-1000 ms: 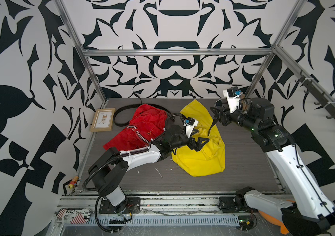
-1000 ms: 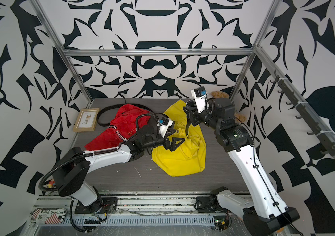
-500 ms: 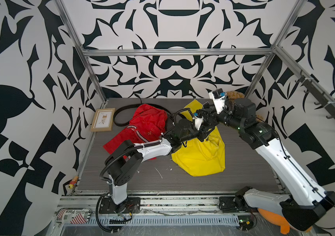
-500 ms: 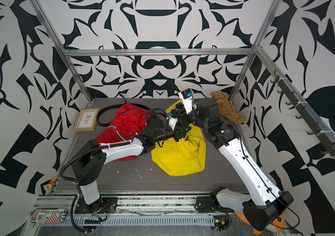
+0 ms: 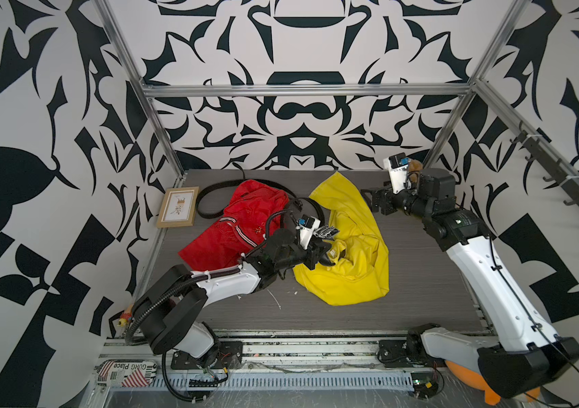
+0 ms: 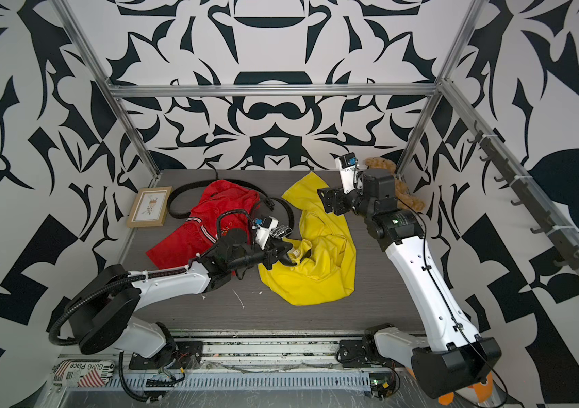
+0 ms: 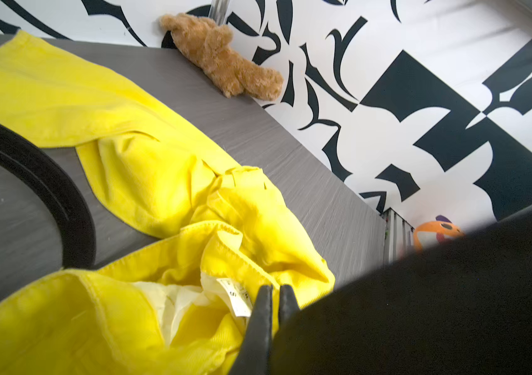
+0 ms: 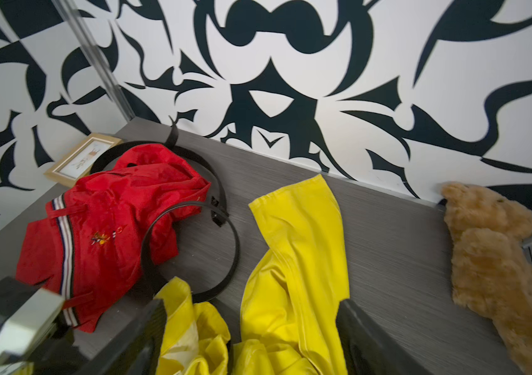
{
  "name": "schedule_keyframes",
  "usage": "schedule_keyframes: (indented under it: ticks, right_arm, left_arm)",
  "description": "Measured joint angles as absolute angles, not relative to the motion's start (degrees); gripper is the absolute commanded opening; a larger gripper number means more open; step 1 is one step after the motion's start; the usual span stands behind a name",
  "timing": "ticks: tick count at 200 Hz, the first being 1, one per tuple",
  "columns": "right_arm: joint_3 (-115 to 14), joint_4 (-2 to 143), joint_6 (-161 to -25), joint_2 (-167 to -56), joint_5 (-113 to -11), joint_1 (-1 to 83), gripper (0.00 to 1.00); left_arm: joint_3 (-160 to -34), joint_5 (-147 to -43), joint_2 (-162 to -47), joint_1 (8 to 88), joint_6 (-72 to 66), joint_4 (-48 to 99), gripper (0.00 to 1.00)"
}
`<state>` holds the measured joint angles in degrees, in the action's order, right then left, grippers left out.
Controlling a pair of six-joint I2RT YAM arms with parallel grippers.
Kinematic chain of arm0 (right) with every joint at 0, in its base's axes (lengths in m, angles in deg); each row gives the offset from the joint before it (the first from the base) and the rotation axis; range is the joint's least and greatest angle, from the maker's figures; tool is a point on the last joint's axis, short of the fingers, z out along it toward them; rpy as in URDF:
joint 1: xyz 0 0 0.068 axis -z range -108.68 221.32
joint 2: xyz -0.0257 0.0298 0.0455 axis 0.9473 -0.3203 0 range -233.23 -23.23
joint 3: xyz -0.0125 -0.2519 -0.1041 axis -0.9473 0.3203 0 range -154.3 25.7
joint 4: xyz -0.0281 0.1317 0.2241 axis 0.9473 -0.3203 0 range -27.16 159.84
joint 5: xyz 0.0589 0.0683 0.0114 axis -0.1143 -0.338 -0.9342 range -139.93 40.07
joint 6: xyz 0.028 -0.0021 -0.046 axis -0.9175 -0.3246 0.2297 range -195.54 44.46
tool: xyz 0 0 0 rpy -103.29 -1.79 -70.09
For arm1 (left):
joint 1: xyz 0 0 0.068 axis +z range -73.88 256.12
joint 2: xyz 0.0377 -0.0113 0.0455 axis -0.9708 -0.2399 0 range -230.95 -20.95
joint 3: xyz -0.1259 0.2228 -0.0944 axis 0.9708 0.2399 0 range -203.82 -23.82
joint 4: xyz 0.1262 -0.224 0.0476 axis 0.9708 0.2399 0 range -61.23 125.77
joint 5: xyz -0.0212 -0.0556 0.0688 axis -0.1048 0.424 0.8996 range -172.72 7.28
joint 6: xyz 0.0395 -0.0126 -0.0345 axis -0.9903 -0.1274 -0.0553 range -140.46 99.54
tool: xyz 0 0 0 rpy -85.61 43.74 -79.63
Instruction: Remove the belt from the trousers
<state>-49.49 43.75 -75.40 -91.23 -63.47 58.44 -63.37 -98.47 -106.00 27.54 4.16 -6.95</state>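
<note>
left wrist view has the left gripper (image 7: 273, 289) with its two jaws pressed together right at the waistband of the yellow trousers (image 7: 147, 181), beside the white label; whether a fold of cloth is caught between them i cannot tell; the right gripper (image 8: 250, 303) hangs above the same pair, spread wide and empty; the belt (image 7: 78, 227) is black and lies in loops on the table (image 5: 422, 268), one loop behind and under the red trousers (image 8: 102, 233), another running under the edge of the yellow cloth; whether it is threaded through any belt loops is not visible; likely risk: a pull here drags the yellow pair along rather than freeing the belt, and the cloth could carry the loop under it; the slack fabric may also slip from so small a pinch
</note>
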Motion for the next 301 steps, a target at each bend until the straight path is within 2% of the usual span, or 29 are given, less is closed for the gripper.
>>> schedule_keyframes:
  ticks: [32,74,99,125,147,174,207,266,301]
  right_arm:
    - [-46.57,47.38,-77.02,-97.79,-63.29,59.22,0.73]
    - [-43.59,49.06,-79.51,-115.98,-62.39,57.87,0.55]
    - [-42.09,48.32,-80.91,-121.75,-63.6,54.68,0.52]
    - [-40.42,47.64,-82.74,-121.75,-66.07,50.68,0.49]
    - [-38.89,47.33,-83.55,-122.14,-66.39,48.73,0.43]
    - [-37.74,46.79,-84.47,-125.88,-63.42,48.93,0.44]
    - [-38.41,46.96,-87.14,-128.17,-56.01,49.23,0.46]
    - [-34.94,46.0,-90.48,-122.56,-48.91,55.83,0.46]
    - [-38.24,42.42,-88.91,-114.73,-49.85,48.75,0.46]
  left_arm:
    - [-61.03,-100.48,-103.86,27.52,4.12,-3.74,0.0]
    - [-60.57,-102.73,-101.85,27.54,2.85,3.3,0.0]
    - [-60.79,-104.22,-100.71,27.87,1.21,9.24,0.0]
    - [-60.83,-105.93,-99.84,28.06,0.27,15.54,0.0]
    - [-60.42,-106.47,-99.16,28.09,0.14,19.49,0.0]
    - [-58.89,-105.36,-97.92,28.11,0.32,23.23,0.0]
    - [-59.46,-99.17,-97.76,28.11,0.36,29.18,0.0]
    - [-57.34,-91.78,-93.94,28.11,1.41,30.73,0.0]
    - [-55.06,-91.59,-91.23,28.11,1.32,28.98,0.0]
